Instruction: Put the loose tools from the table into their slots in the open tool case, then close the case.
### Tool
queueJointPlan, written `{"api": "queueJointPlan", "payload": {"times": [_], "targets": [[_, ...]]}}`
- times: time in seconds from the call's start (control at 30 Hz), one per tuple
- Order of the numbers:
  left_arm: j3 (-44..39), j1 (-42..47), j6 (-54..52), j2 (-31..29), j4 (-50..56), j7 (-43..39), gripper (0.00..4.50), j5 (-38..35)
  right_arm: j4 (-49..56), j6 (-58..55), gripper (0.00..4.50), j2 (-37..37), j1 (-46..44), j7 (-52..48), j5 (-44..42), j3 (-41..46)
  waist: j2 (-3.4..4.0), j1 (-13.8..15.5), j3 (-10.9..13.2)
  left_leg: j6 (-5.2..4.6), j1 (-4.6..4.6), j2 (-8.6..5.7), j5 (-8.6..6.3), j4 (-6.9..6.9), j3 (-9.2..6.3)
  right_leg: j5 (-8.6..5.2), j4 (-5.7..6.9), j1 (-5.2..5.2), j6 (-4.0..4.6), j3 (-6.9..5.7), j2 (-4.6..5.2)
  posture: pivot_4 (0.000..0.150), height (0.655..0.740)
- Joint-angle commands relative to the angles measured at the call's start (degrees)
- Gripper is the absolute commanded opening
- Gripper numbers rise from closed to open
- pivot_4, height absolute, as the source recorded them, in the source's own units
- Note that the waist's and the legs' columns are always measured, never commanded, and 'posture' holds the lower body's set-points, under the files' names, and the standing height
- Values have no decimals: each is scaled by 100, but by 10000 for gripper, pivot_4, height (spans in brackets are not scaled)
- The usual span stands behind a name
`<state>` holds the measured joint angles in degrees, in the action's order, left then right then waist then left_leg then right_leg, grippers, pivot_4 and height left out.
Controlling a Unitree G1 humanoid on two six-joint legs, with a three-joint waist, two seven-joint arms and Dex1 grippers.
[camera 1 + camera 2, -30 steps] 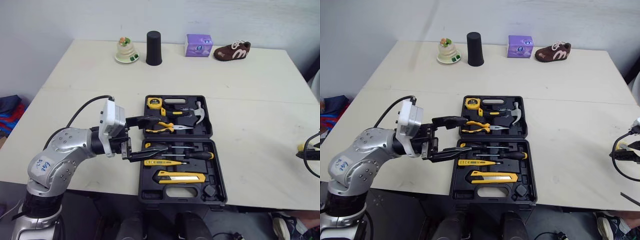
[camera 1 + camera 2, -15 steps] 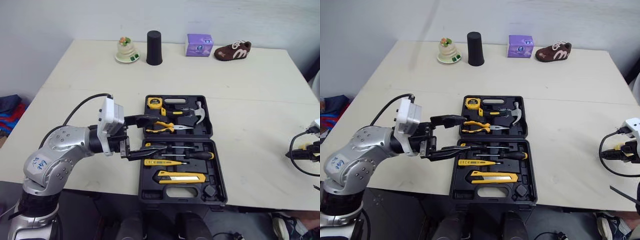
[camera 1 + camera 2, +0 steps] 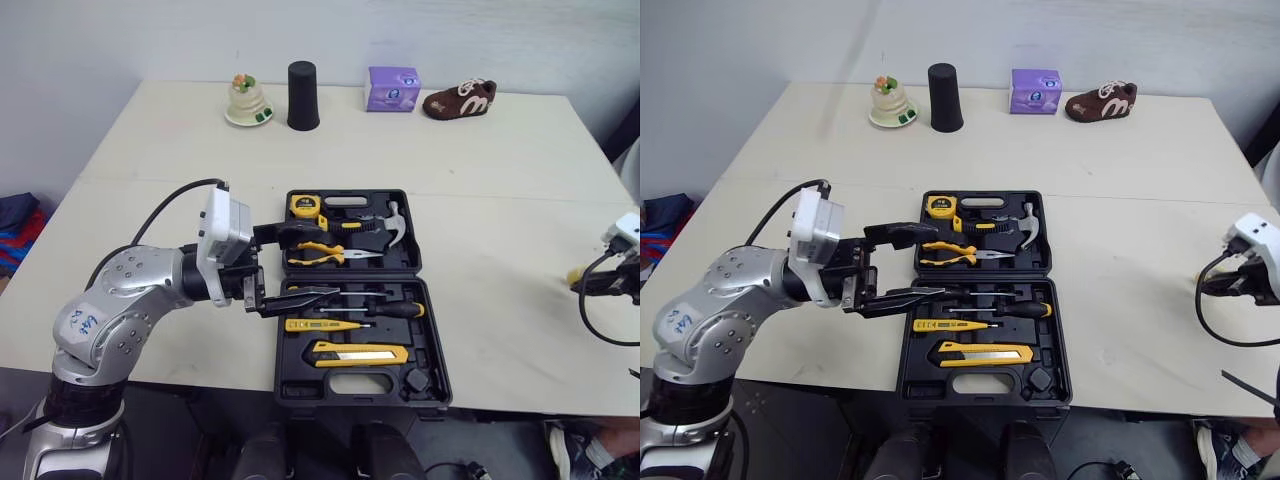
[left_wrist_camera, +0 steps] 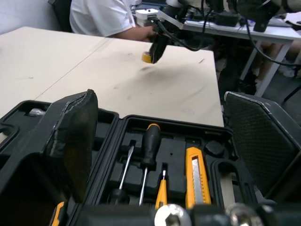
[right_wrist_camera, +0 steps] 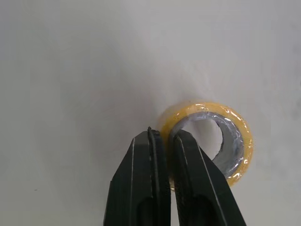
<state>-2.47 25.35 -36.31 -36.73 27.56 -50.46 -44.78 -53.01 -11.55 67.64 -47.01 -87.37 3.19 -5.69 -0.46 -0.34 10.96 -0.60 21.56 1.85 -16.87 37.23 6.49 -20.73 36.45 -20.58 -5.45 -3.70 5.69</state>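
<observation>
The open black tool case [image 3: 428, 272] lies mid-table, holding a tape measure [image 3: 306, 206], hammer [image 3: 386, 226], pliers [image 3: 326, 253], screwdrivers [image 3: 386, 309] and a yellow utility knife [image 3: 360, 354]. My left gripper [image 3: 316, 264] hovers open over the case's left edge, its fingers spread above the pliers and screwdriver slots, holding nothing. A small yellow tape roll [image 5: 242, 143] is held over the bare table at the far right. My right gripper [image 5: 164, 135] is shut on the roll's wall, one finger outside and one at the rim. From the head the right gripper [image 3: 584, 284] sits by the table's right edge.
Along the far edge stand a small figurine [image 3: 244, 100], a black cup [image 3: 302, 95], a purple box [image 3: 392, 88] and a brown shoe [image 3: 460, 101]. A person in a white shirt [image 4: 103, 16] sits beyond the table in the left wrist view.
My right gripper has gone from open to shut on the yellow tape roll and shifted a little farther in on the table. The left arm has stayed put, still open.
</observation>
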Motion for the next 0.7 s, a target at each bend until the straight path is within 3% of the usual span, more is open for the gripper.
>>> {"api": "queueJointPlan", "payload": {"times": [0.03, 0.2, 0.33, 0.53, 0.7], "targets": [[68, 94, 245, 25, -161, -237, 45000, 114, 1733, -357, 295, 465, 639, -500, -928, 104, 0, 13, 0, 1, -1, 3, -1, 1, -2, 0, 2, -1, 1, 0, -2, 1500, 7341], [219, 198, 564, 90, -486, -552, 45000, 332, 4887, -1456, 295, 1081, 2076, -513, -2468, 547, 2, 32, 1, 2, 3, 3, -2, 11, -10, -1, 9, -1, 2, -2, 5, 1500, 7341], [405, 142, 927, 73, -678, -934, 45000, 602, 7423, -2407, 295, 970, 2725, -262, -3803, 959, 1, 10, 2, 0, 1, 3, -3, 9, -10, -1, 7, 2, 2, -1, 8, 1500, 7341], [398, -28, 1888, 357, -901, -1053, 45000, 1092, 9334, -3165, 295, 622, 3554, 645, -4570, 720, -17, 72, 8, -5, 9, 2, -9, 8, -26, -3, 0, 4, 5, -14, 16, 1500, 7341], [446, -495, 2127, 130, -724, -1554, 45000, 1087, 9460, -2876, 295, 319, 3458, 811, -3930, -141, -28, 9, 7, -23, 12, -10, -16, 17, -23, -1, -4, 8, 2, -17, 35, 1500, 7341]]}}
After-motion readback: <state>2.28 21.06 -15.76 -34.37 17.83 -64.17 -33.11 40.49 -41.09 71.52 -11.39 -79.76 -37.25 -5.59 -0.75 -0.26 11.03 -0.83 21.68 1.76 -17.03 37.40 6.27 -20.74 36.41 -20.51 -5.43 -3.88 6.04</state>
